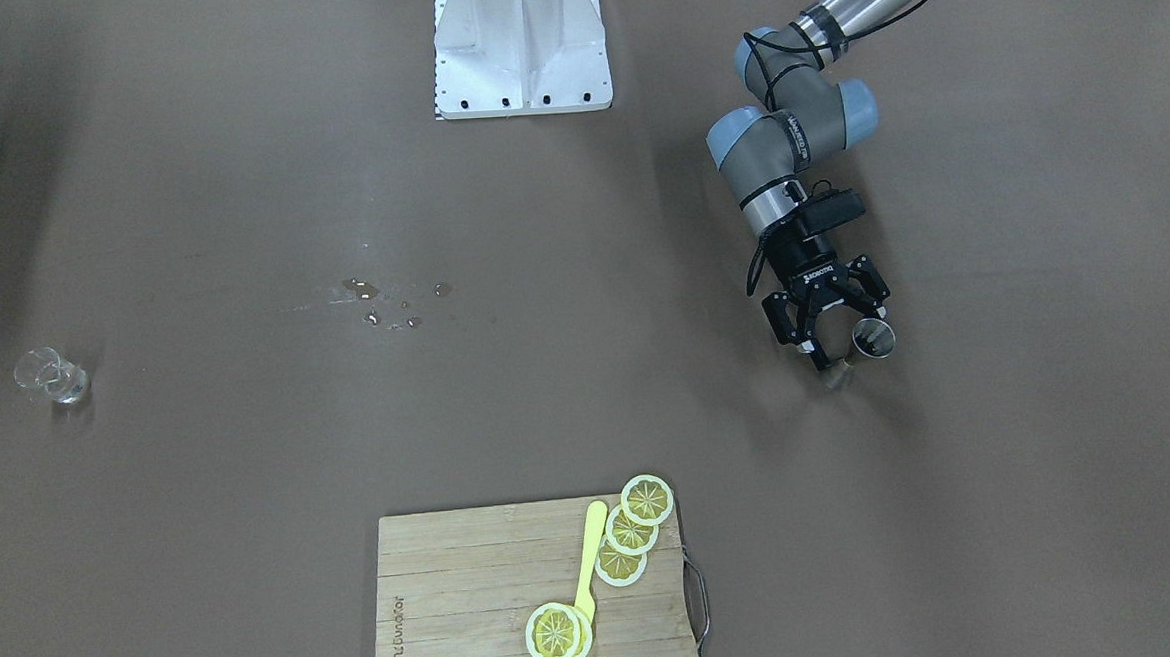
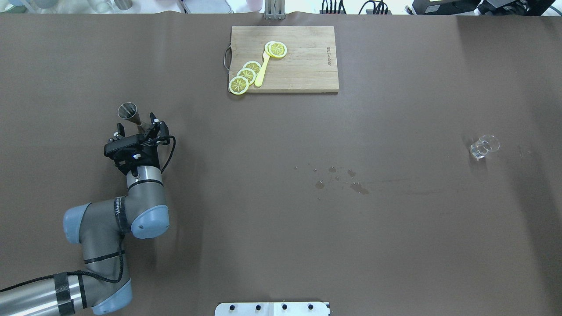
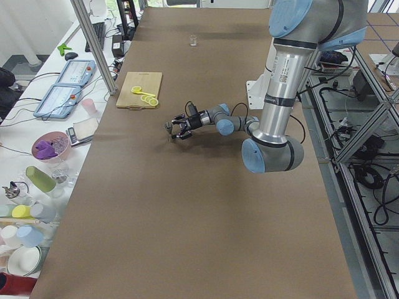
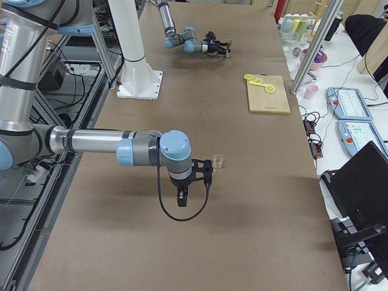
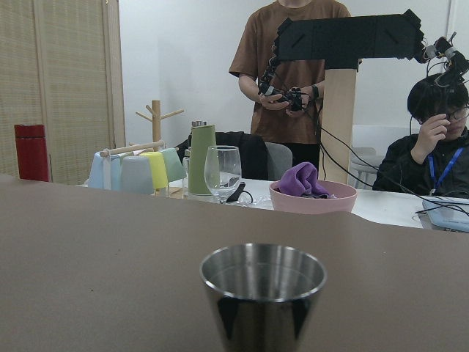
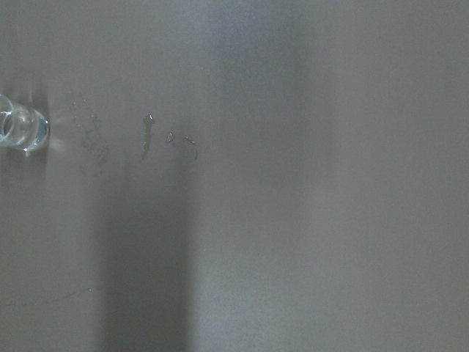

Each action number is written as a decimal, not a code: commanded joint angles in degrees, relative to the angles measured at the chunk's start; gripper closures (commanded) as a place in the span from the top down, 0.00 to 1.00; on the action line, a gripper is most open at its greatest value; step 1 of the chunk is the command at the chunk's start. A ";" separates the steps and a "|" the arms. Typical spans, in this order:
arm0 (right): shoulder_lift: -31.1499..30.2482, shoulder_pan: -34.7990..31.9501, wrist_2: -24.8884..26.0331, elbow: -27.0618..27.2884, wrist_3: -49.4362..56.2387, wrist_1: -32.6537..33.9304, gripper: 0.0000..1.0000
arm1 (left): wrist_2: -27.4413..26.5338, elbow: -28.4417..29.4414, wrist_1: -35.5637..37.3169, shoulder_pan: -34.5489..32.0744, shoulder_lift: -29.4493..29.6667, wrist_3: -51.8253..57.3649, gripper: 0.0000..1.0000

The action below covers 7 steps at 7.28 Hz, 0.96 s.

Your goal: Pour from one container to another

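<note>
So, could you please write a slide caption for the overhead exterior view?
Open left gripper at the steel jigger; the clear glass sits far to its right.

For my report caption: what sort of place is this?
Probably a robotics laboratory: a grey-and-blue robot arm over a brown-covered table, a pale wooden cutting board with yellow lemon slices, and cluttered benches alongside.

We see a cutting board [image 2: 303,61] with lemon slices [image 2: 239,84] ahead-right of the left gripper [image 2: 138,125], spilled drops [image 2: 359,188] farther right.
</note>
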State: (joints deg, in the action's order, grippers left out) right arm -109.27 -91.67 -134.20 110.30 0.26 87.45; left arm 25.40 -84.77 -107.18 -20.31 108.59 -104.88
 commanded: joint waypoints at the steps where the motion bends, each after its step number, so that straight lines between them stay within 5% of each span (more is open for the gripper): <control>1: 0.03 0.00 -0.01 0.09 0.00 0.00 1.00 | 0.00 0.48 0.05 0.01 0.04 -0.15 0.92; 5: -0.06 0.00 -0.27 0.18 0.00 0.00 1.00 | 0.00 1.36 -0.04 -0.08 0.48 -0.15 0.91; 7: 0.11 0.00 -0.27 0.27 0.00 0.00 1.00 | -0.09 1.54 -0.04 -0.08 0.48 -0.15 0.78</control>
State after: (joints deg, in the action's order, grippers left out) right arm -109.25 -91.67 -134.45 110.52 0.27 87.45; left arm 25.33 -83.35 -107.22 -20.38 109.05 -105.03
